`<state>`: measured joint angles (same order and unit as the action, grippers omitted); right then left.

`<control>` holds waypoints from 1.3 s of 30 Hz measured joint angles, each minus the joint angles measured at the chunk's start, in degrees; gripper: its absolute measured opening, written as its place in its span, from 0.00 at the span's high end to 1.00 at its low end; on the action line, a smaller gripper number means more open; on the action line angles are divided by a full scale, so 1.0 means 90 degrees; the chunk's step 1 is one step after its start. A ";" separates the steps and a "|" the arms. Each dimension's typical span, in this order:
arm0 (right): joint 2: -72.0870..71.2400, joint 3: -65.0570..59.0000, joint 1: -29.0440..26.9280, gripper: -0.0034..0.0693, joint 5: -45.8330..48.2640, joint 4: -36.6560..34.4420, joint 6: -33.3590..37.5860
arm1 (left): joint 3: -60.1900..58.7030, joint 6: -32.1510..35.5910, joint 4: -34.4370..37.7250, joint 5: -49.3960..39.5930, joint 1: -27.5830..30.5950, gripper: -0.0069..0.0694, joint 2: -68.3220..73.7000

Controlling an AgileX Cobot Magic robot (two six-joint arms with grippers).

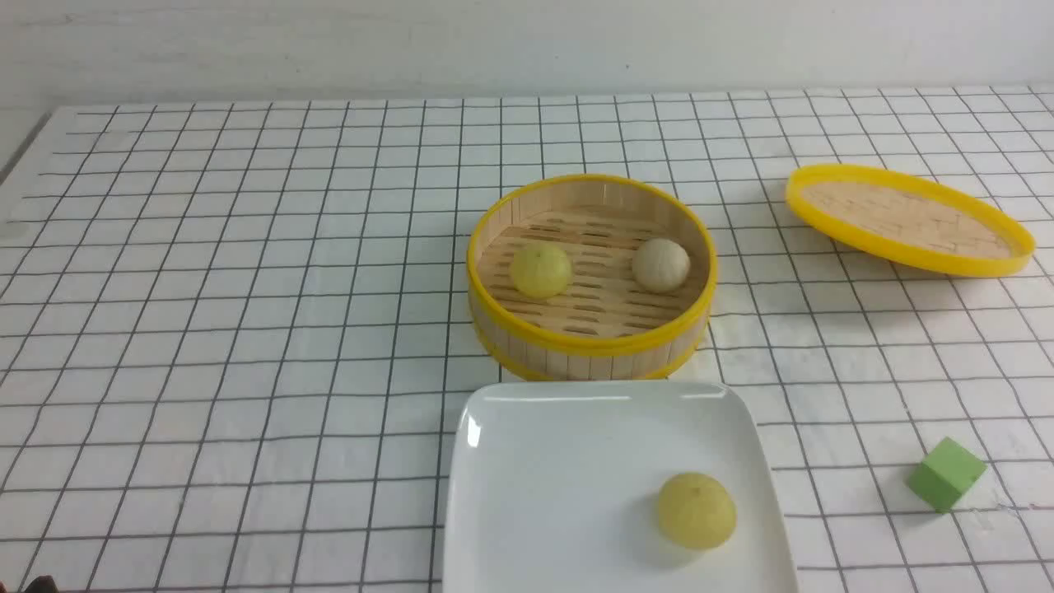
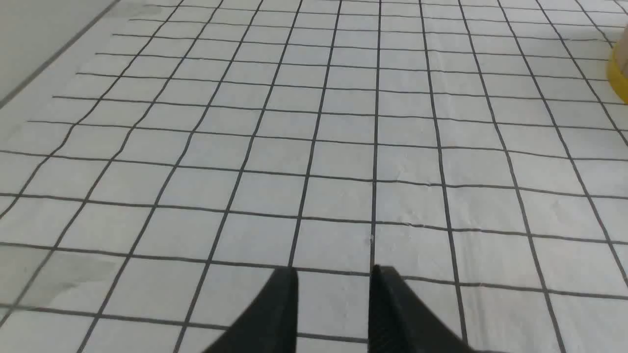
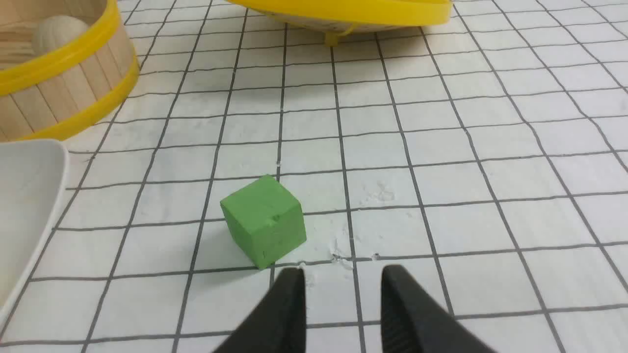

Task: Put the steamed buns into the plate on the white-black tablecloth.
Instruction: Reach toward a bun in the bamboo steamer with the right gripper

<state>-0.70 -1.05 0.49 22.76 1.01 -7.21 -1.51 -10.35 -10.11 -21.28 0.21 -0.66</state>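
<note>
One pale yellow steamed bun [image 1: 696, 511] lies on the white square plate [image 1: 543, 461] at the near edge of the white-black tablecloth [image 1: 247, 329]. Another yellow bun [image 1: 540, 269] and an off-white bun [image 1: 661, 264] sit in the bamboo steamer [image 1: 591, 346] just behind the plate. Only a bit of my left arm shows in the front view, at the bottom left corner. My left gripper [image 2: 333, 274] is open over bare cloth with nothing between its fingers. My right gripper [image 3: 343, 274] is open too, low over the cloth, just beside a green cube [image 3: 264, 221]. The plate's corner [image 3: 24, 196] and the off-white bun [image 3: 54, 32] show there.
The steamer's yellow-rimmed lid [image 1: 906, 218] rests tilted on the cloth at the back right. The green cube [image 1: 947, 473] lies to the right of the plate. A wall runs behind the table's far edge. The steamer's edge [image 2: 619, 73] just shows in the left wrist view.
</note>
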 joint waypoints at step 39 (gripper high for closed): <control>0.0000 -0.0027 0.0000 0.62 -0.0027 -0.2273 -0.1344 | 0.0003 -0.2157 0.3159 0.0000 0.0000 0.60 0.0000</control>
<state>-0.70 -1.29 0.49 22.51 -19.45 -19.30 -1.48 -29.76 18.32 -21.29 0.21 -0.66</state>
